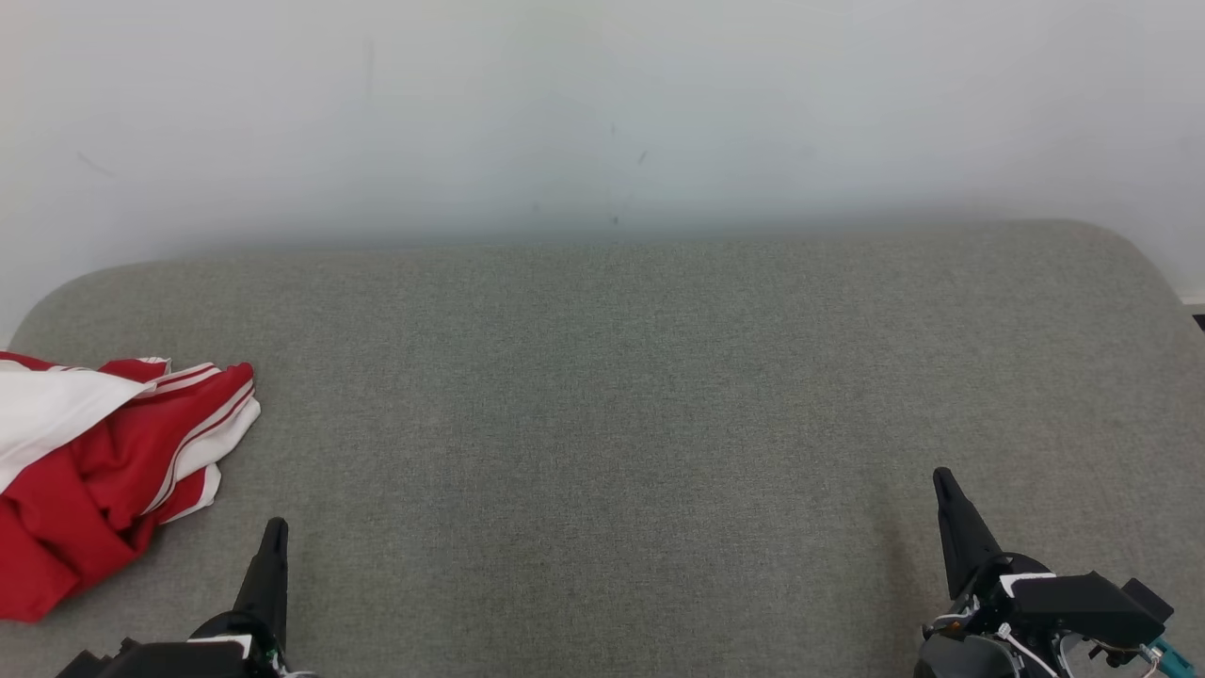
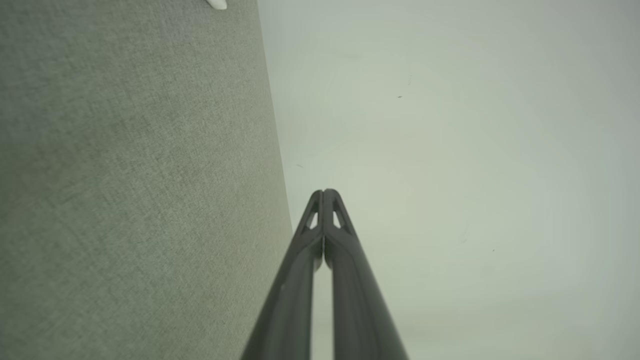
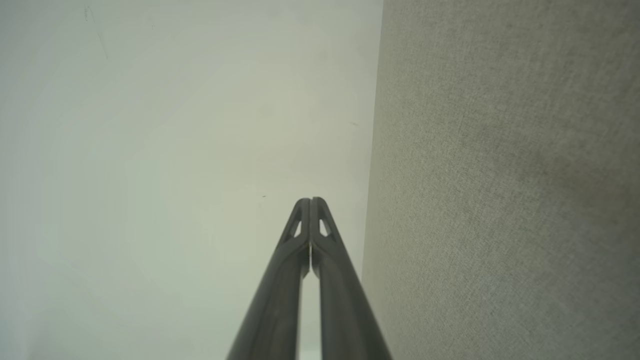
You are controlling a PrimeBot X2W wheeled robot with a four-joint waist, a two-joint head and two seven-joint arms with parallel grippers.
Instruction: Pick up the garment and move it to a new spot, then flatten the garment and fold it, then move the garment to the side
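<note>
left gripper (image 1: pixel 275 529): at 7 o'clock of the head view and nearest to us. Its two dark fingers meet tip to tip, clenched on nothing, near the garment's edge but not touching it.
right gripper (image 1: pixel 944 482): at 5 o'clock, likewise clenched and empty, well apart from the garment.
garment (image 1: pixel 85 471): at 8 to 9 o'clock, red cloth with white stripes and a white panel. It lies crumpled in a heap at the left end of the padded surface, and the view's edge cuts part of it off.
padded surface (image 1: pixel 602 395): grey-green woven upholstery running from 6 o'clock up to the centre. We judge its bare middle to be the likely new spot.
wall (image 1: pixel 602 113): at 12 o'clock, farthest from us, pale with a few faint scuffs.
stage: we judge the pick-up not yet begun.
risk, shut fingers: if the left gripper goes down without parting its fingers, we expect it to shove the heap rather than grasp it.
risk, edge: the heap sits close to the cushion's left end, so a push toward 9 o'clock could slide it off.
risk, thin pinch: catching a single layer would lift the cloth twisted and make it harder to flatten.
risk, upholstery: fingertips set too low could drag on the weave.
writing: we can read no brand, label or lettering. The stripes carry no legible mark.
</note>
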